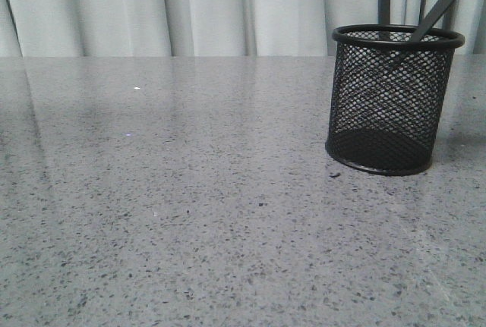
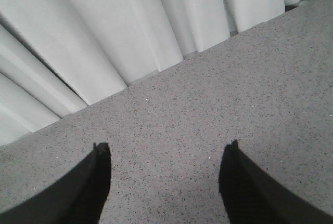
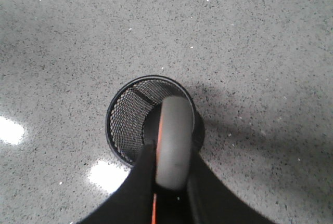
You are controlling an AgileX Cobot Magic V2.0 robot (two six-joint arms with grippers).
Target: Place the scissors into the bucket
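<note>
On the far right of the grey speckled table (image 1: 190, 213) stands the bucket (image 1: 391, 103), a black wire-mesh cup with a thick rolled rim and a solid dark base, upright, well in front of the pale curtain (image 1: 213, 8) that hangs behind the table edge. From the front view I see the scissors (image 1: 440, 4) leaning out of it: the dark blade part slants up and to the right from inside the mesh, past the rim, with the orange pivot spot near the upper right corner of the picture. The tips are down inside the bucket; whether they touch its base I cannot tell.

From my right wrist I look straight down on the bucket's open mouth (image 3: 151, 122). A grey handle loop of the scissors (image 3: 173, 143), with a thin orange lining along its edge, sits between the fingers of my right gripper (image 3: 169, 193), above the bucket's rim on the near side. My right jaws are clamped on that handle, one dark finger on each side of it.

My left gripper (image 2: 165, 177) hangs over bare table near the curtain folds (image 2: 104, 37), well apart from the bucket. Its jaws stand wide apart, holding nothing, the two dark fingertips (image 2: 99, 167) clear of the surface between them
</note>
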